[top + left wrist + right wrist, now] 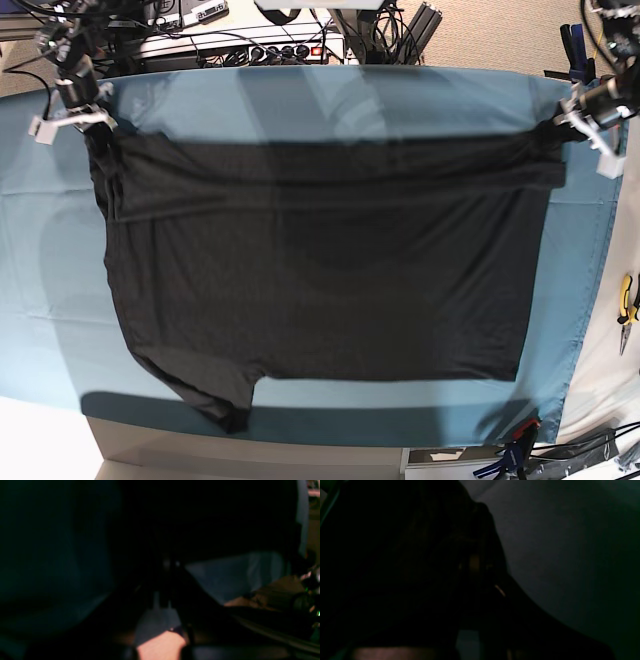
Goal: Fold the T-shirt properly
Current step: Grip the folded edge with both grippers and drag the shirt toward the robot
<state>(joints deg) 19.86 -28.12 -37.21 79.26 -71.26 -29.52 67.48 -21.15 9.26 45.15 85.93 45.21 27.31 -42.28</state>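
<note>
Both fingers of the right gripper (92, 122), at ten o'clock in the base view, pinch one corner of the T-shirt (320, 270); the left gripper (572, 115), at two o'clock, is closed on the opposite corner. From near to far, a sleeve lies near the cloth's edge at seven o'clock, and the T-shirt lies spread on the teal cloth (300, 95). Pliers (626, 310) lie at three o'clock. Wrist views show dark fabric and the teal cloth.
</note>
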